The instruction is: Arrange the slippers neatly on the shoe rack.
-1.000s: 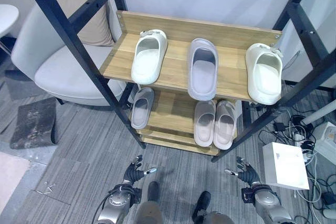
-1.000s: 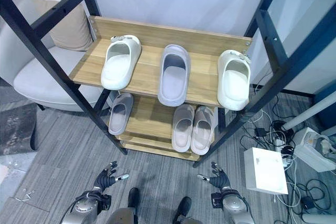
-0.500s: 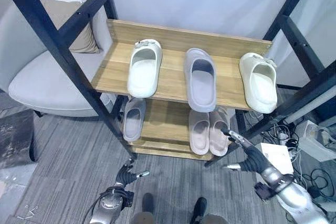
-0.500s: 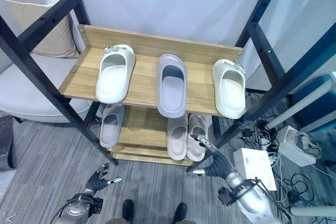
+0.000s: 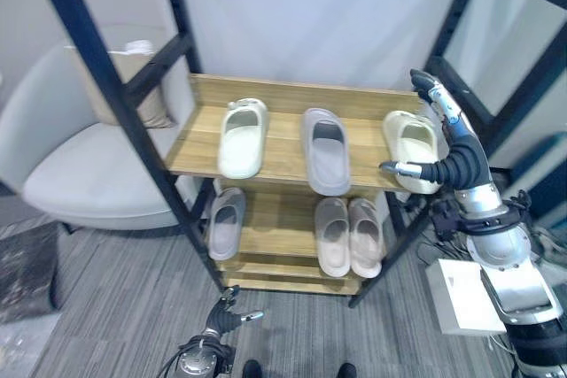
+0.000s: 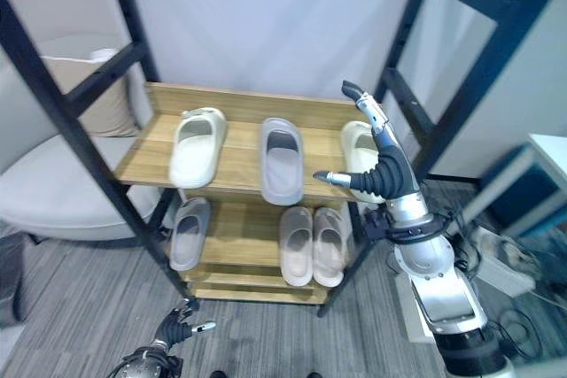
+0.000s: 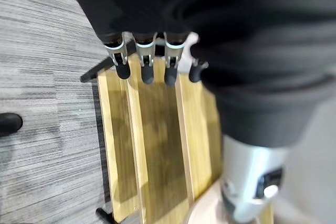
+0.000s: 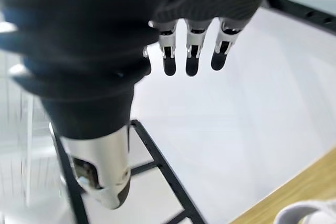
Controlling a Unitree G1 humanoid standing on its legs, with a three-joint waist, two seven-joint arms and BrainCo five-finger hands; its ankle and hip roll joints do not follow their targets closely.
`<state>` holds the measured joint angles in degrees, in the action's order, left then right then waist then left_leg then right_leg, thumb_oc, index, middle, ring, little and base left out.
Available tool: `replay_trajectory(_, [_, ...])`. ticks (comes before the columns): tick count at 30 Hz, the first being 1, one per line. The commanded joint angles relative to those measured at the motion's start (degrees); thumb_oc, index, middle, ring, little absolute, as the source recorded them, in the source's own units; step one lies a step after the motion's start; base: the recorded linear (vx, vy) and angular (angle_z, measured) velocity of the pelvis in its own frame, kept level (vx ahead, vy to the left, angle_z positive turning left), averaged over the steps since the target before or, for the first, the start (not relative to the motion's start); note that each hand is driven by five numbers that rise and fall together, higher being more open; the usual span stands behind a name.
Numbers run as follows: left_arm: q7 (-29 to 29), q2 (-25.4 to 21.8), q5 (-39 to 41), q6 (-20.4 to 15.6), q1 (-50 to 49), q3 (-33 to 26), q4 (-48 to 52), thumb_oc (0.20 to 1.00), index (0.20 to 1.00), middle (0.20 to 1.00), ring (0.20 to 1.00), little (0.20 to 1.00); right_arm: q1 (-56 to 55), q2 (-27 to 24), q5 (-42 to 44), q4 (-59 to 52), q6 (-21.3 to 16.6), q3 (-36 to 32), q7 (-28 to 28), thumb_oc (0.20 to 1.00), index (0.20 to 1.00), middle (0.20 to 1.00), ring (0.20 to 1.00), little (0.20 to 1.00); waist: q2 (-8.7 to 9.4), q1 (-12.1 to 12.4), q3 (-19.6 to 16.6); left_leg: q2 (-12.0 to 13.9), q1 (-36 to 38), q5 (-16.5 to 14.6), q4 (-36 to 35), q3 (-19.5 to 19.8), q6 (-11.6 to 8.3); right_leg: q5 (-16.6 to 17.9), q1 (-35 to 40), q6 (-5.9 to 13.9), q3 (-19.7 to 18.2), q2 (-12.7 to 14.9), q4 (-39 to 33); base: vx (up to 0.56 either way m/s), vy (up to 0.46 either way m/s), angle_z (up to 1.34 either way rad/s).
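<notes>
From the head views, the right hand [image 5: 447, 161] is raised with its fingers [image 6: 370, 112] spread wide and holding nothing, just in front of the cream slipper [image 5: 410, 146] on the shoe rack [image 5: 283, 143]; beyond it sit a grey slipper [image 5: 324, 150] and a white slipper [image 5: 241, 135], with three more slippers on the shelf beneath. Low by the floor, the left hand [image 5: 223, 311] hangs loosely open and empty. Its wrist view shows straight fingers [image 7: 147, 69] above the rack's wooden boards, and the right wrist view shows straight fingers [image 8: 191, 57] against the pale wall.
</notes>
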<state>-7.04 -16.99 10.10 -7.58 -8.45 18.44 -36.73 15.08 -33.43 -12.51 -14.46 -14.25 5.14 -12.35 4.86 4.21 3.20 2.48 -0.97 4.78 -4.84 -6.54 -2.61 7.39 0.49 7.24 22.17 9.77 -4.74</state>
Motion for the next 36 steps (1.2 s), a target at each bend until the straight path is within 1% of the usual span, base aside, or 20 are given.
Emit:
replay_trajectory(1, [-1.19,-1.61,0.22,-2.61,4.91,1.42,0.42,1.000,1.000,1.000,1.000,1.000,8.64,-1.97,-9.65,7.14,5.01,0.70,-9.84,1.000,1.000,1.000,1.000,1.000,0.26,2.98,3.61,0.25,2.55,-5.11,0.43,3.11,0.50,-5.25,3.52,2.56,2.50,0.80,3.57,0.01,0.008,0.13])
replay_trajectory(4, [-1.34,-1.88,0.26,-2.64,4.89,1.72,-0.18,1.000,1.000,1.000,1.000,1.000,13.09,-1.91,-11.36,13.23,7.14,2.76,-11.84,1.000,1.000,1.000,1.000,1.000,0.78,4.62,4.46,0.01,2.14,-5.01,0.55,4.11,0.64,-5.24,3.58,2.64,3.57,0.97,3.84,0.01,0.002,0.28])
replay_trajectory(5, [-1.35,-1.90,0.27,-2.64,4.92,1.70,-0.18,1.000,1.000,1.000,1.000,1.000,13.23,-1.90,-11.34,13.38,7.11,2.82,-11.91,1.000,1.000,1.000,1.000,1.000,0.80,4.57,4.52,-0.01,2.14,-5.00,0.56,4.15,0.64,-5.26,3.61,2.65,3.61,0.99,3.85,0.01,0.011,0.18])
replay_trajectory(6, [-1.42,-1.97,0.31,-2.63,5.01,1.78,-0.84,1.000,1.000,1.000,1.000,1.000,15.14,-2.74,-12.63,16.34,8.27,3.66,-12.54,1.000,1.000,1.000,1.000,1.000,1.12,5.48,5.10,-0.21,1.67,-5.04,0.88,4.86,0.72,-5.31,3.63,2.69,4.08,1.13,4.02,0.02,0.019,0.27])
replay_trajectory(8, [-1.47,-2.33,0.39,-2.66,4.90,1.81,-0.72,1.000,1.000,1.000,1.000,1.000,16.14,-3.72,-13.18,18.73,9.13,4.07,-12.93,1.000,1.000,1.000,1.000,1.000,1.41,6.28,5.53,-0.39,1.21,-5.15,1.28,5.47,0.85,-5.45,3.69,2.66,4.55,1.20,4.18,0.03,0.017,0.21])
replay_trajectory(9, [-1.47,-2.32,0.39,-2.66,4.91,1.80,-0.73,1.000,1.000,1.000,1.000,1.000,16.18,-3.72,-13.17,18.76,9.12,4.09,-12.94,1.000,1.000,1.000,1.000,1.000,1.41,6.25,5.53,-0.39,1.19,-5.16,1.31,5.49,0.86,-5.46,3.69,2.67,4.57,1.21,4.18,0.03,0.009,0.15])
replay_trajectory(10, [-1.29,-2.60,0.63,-2.71,4.65,1.72,-0.63,1.000,1.000,1.000,1.000,1.000,16.91,-3.80,-12.64,21.05,9.41,4.12,-12.95,1.000,1.000,1.000,1.000,1.000,1.75,7.02,5.93,-0.55,0.67,-5.32,1.77,6.03,0.94,-5.57,3.75,2.71,5.13,1.19,4.26,0.02,0.005,0.25])
replay_trajectory(13, [-1.31,-2.70,0.63,-2.87,4.57,1.64,-1.51,1.000,1.000,1.000,1.000,1.000,17.54,-3.37,-11.52,23.23,9.33,4.76,-12.84,1.000,1.000,1.000,1.000,1.000,2.00,7.54,6.37,-0.72,0.25,-5.44,2.10,6.44,1.05,-5.64,3.70,2.75,5.60,1.30,4.43,0.02,0.019,0.18])
replay_trajectory(15, [-1.36,-3.00,0.50,-2.98,4.16,1.62,-1.83,1.000,1.000,1.000,1.000,1.000,18.52,-3.27,-10.89,26.10,9.53,6.24,-12.26,1.000,1.000,1.000,1.000,1.000,2.29,8.60,6.90,-0.97,-0.24,-5.60,2.34,6.77,1.16,-5.50,3.57,2.85,6.02,1.37,4.39,0.03,0.034,0.12])
replay_trajectory(19, [-1.48,-3.09,0.56,-3.15,4.27,1.77,-2.24,1.000,1.000,1.000,1.000,1.000,20.22,-2.96,-10.93,29.51,9.98,7.69,-12.35,1.000,1.000,1.000,1.000,1.000,2.48,9.14,7.41,-1.19,-0.82,-5.73,2.84,7.01,1.25,-5.47,3.35,2.85,6.19,1.35,4.42,0.00,0.005,0.02])
replay_trajectory(20, [-1.52,-3.55,0.99,-3.41,4.40,2.06,-1.47,1.000,1.000,1.000,1.000,1.000,21.82,-3.43,-11.40,32.94,10.70,9.03,-12.34,1.000,1.000,1.000,1.000,1.000,2.54,9.87,7.86,-1.16,-0.94,-5.98,3.05,7.21,1.15,-5.58,3.45,2.84,6.37,1.30,4.43,0.00,0.000,0.00])
replay_trajectory(23, [-1.69,-3.69,1.09,-3.73,4.75,2.22,-1.59,1.000,1.000,1.000,1.000,1.000,24.20,-3.57,-11.60,36.29,11.04,10.53,-12.51,1.000,1.000,1.000,1.000,1.000,2.61,9.97,8.01,-1.47,-1.66,-5.68,3.18,7.66,1.22,-5.36,3.15,2.84,6.82,1.56,4.38,0.01,0.025,0.00])
replay_trajectory(24, [-1.88,-4.00,1.35,-3.85,5.19,2.47,-0.94,1.000,1.000,1.000,1.000,1.000,25.74,-3.63,-11.79,40.09,11.69,11.76,-13.16,0.200,0.200,0.200,0.200,0.200,2.39,10.40,8.20,-1.46,-1.53,-5.83,3.11,7.86,1.12,-5.48,3.28,2.84,6.90,1.51,4.46,0.01,0.031,0.03])
replay_trajectory(26, [-2.04,-3.95,1.36,-3.86,5.75,2.96,-1.16,1.000,1.000,1.000,1.000,1.000,28.28,-3.11,-10.79,44.24,12.32,12.32,-13.73,0.200,0.200,0.200,0.200,0.200,2.28,10.51,7.99,-1.81,-1.96,-5.43,2.91,8.23,1.18,-5.29,3.10,2.82,7.40,1.78,4.40,0.00,0.050,0.03])
replay_trajectory(29, [-2.27,-3.72,1.30,-3.70,6.09,3.14,-1.40,1.000,1.000,1.000,1.000,1.000,28.96,-2.69,-9.82,44.95,12.60,11.93,-14.52,0.200,0.200,0.200,0.200,0.200,2.12,10.32,7.73,-1.91,-1.88,-5.38,2.78,8.30,1.19,-5.16,3.19,2.84,7.54,1.87,4.28,0.00,0.014,0.04])
replay_trajectory(33, [-2.64,-3.17,1.30,-3.36,6.33,2.72,-2.17,1.000,1.000,1.000,1.000,1.000,28.18,-2.84,-10.00,40.91,12.90,10.21,-15.61,0.200,0.200,0.200,0.200,0.200,1.83,9.70,7.48,-1.92,-1.57,-5.43,2.63,8.08,1.23,-5.06,3.36,2.85,7.46,1.95,4.22,0.01,0.022,0.06])
replay_trajectory(35, [-3.74,-2.25,1.75,-2.47,5.99,1.23,-2.30,1.000,1.000,1.000,1.000,1.000,24.34,0.16,-10.84,28.08,14.18,3.38,-18.70,0.200,0.200,0.200,0.200,0.200,0.88,8.45,7.24,-1.67,-0.67,-5.92,2.40,7.60,1.24,-5.41,3.66,2.85,6.79,1.85,4.43,0.02,0.018,0.06])
replay_trajectory(36, [-4.25,-1.59,1.58,-1.93,5.92,0.60,-2.86,1.000,1.000,1.000,1.000,1.000,21.77,2.48,-11.18,21.37,13.87,0.34,-19.38,0.200,0.200,0.200,0.200,0.200,0.66,7.76,7.04,-1.64,-0.52,-5.96,2.34,7.46,1.31,-5.49,3.56,2.81,6.50,1.88,4.51,0.00,0.029,0.05])
